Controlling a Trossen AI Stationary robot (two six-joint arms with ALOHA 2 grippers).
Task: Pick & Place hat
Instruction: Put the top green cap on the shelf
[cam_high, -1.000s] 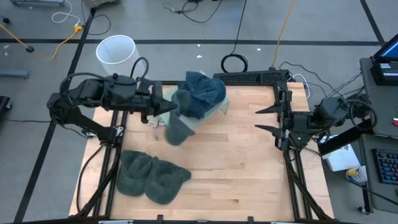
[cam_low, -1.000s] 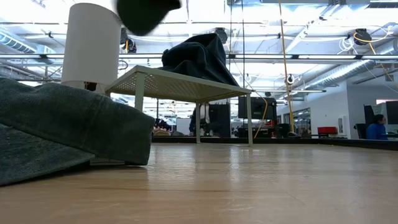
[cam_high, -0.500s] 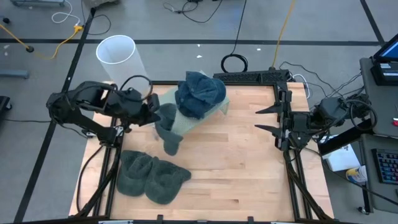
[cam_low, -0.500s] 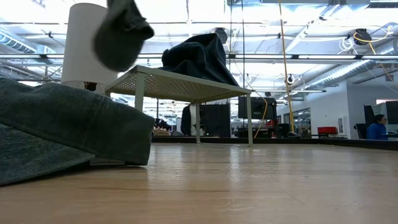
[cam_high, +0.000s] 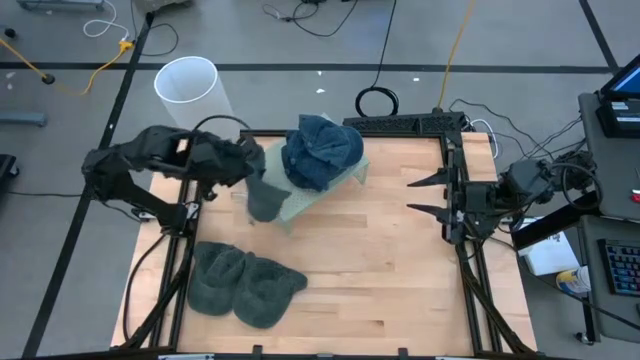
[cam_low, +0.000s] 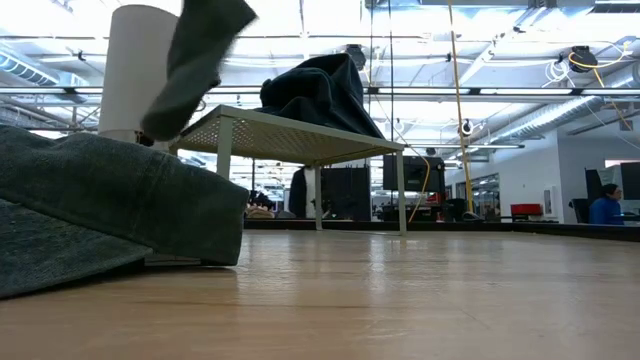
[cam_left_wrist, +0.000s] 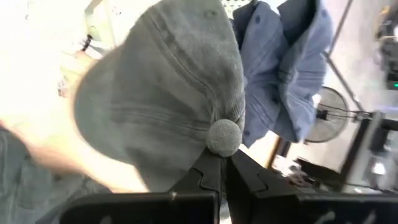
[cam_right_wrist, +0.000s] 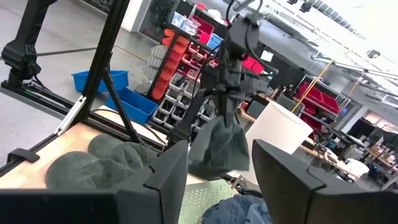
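Two dark fingers of the left claw (cam_left_wrist: 219, 169) were pinched fully together on the crown of a grey cotton cap (cam_high: 265, 196), just under its top button, so the cap hung in the air beside the pale perforated metal stand (cam_high: 352, 165), above the wooden worktop (cam_high: 380, 260). A blue denim hat (cam_high: 322, 150) already lay heaped on the stand, and more grey caps (cam_high: 243, 283) sat near the worktop's front left corner. With so small a pinch of cloth, the cap could slip free, or its dangling brim could snag the stand's edge or drag the denim hat off. The left arm reached in from the left, elbow bent, wrist tilted steeply downward. The right claw (cam_high: 428, 195) waited half open at the right edge, holding nothing.
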